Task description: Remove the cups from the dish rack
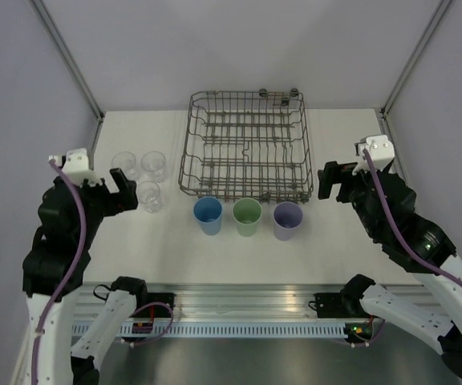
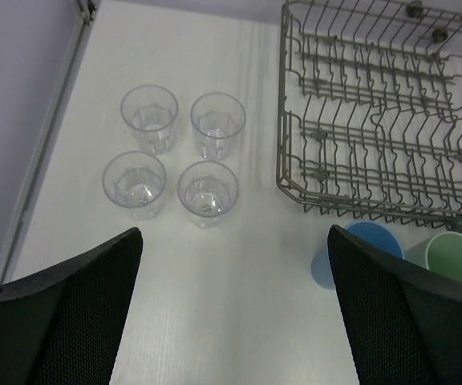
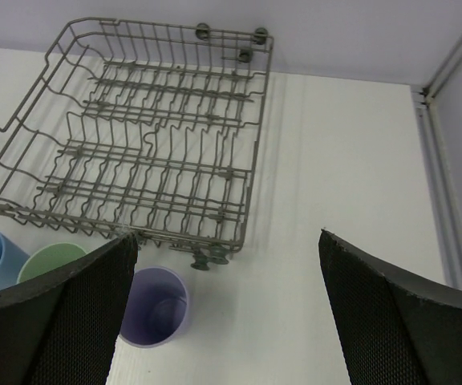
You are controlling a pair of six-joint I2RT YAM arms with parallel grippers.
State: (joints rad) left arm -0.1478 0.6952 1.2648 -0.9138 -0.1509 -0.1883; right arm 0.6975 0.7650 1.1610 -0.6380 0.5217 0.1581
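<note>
The grey wire dish rack [image 1: 186,148] stands empty at the back middle of the table. In front of it stand the blue [image 1: 208,214], green [image 1: 247,216] and lilac-purple [image 1: 288,220] tumblers in a row, upright. To the left, clear glasses [image 1: 154,165] stand together; the left wrist view shows all of them in a square [image 2: 208,191]. My left gripper [image 1: 115,188] is open and empty, just left of the glasses. My right gripper [image 1: 335,180] is open and empty, right of the rack's front corner, with the purple tumbler [image 3: 155,309] below its left finger.
The enclosure's walls and metal posts [image 1: 95,120] bound the table on the left, right and back. Bare table lies between the glasses and the blue tumbler [image 2: 351,249], and right of the rack [image 3: 257,144].
</note>
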